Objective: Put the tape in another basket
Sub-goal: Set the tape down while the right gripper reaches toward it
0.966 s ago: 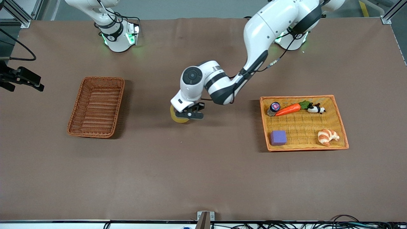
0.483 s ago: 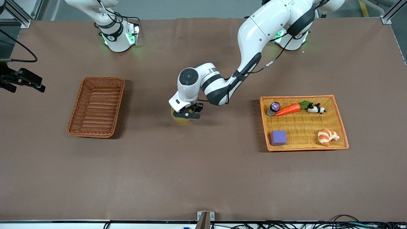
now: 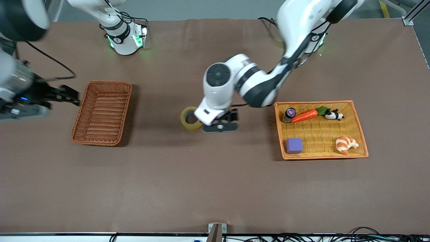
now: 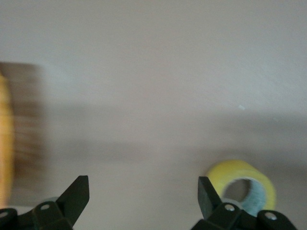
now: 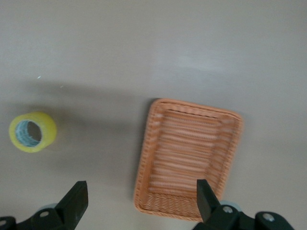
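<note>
The tape point(image 3: 189, 118), a yellowish roll with a grey core, lies on the table mat between the two baskets. It also shows in the left wrist view point(image 4: 242, 184) and the right wrist view point(image 5: 32, 132). My left gripper point(image 3: 220, 127) is open and empty, just beside the tape toward the left arm's end; in its wrist view point(image 4: 143, 191) only bare mat lies between the jaws. The reddish-brown basket point(image 3: 102, 112) is empty. My right gripper point(image 3: 71, 96) is open and empty at that basket's edge, which shows in its wrist view point(image 5: 189, 158) with the gripper point(image 5: 141, 199).
A wider orange-yellow basket point(image 3: 361, 129) toward the left arm's end holds a carrot point(image 3: 305, 115), a small bottle point(image 3: 289, 114), a panda toy point(image 3: 333, 115), a purple block point(image 3: 294, 145) and a croissant point(image 3: 346, 144).
My left gripper has opened, let go of the tape and moved toward the orange-yellow basket. The tape stays on the mat. My right arm has swung in toward the reddish-brown basket.
</note>
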Motion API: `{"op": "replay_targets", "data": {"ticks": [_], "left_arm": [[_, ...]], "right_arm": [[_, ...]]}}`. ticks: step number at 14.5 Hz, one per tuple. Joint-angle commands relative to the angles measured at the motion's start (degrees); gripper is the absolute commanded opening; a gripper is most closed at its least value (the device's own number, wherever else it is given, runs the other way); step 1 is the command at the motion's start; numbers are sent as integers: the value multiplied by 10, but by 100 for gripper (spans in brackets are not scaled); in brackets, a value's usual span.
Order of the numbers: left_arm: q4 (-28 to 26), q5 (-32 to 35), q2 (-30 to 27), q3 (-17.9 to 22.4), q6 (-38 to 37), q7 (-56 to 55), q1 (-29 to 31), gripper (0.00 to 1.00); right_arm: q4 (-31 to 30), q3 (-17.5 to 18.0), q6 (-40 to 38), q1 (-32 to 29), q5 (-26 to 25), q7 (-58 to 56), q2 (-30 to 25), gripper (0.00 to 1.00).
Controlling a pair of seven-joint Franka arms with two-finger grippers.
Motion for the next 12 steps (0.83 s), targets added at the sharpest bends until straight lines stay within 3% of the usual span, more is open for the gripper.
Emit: {"op": "replay_targets", "data": {"ticks": [1, 4, 8, 12], "left_arm": [[-104, -1, -100, -2, -6, 61, 75, 100], [-146, -19, -160, -2, -6, 146, 141, 100], [-170, -49, -220, -1, -8, 248, 207, 100], [-200, -81, -277, -1, -8, 344, 270, 100]], "right_arm": [[-47, -2, 75, 63, 11, 90, 28, 100], [-137, 0, 222, 140, 10, 193, 57, 100], [-143, 32, 311, 189, 4, 265, 144, 100], [-160, 33, 359, 228, -8, 272, 195, 100]]}}
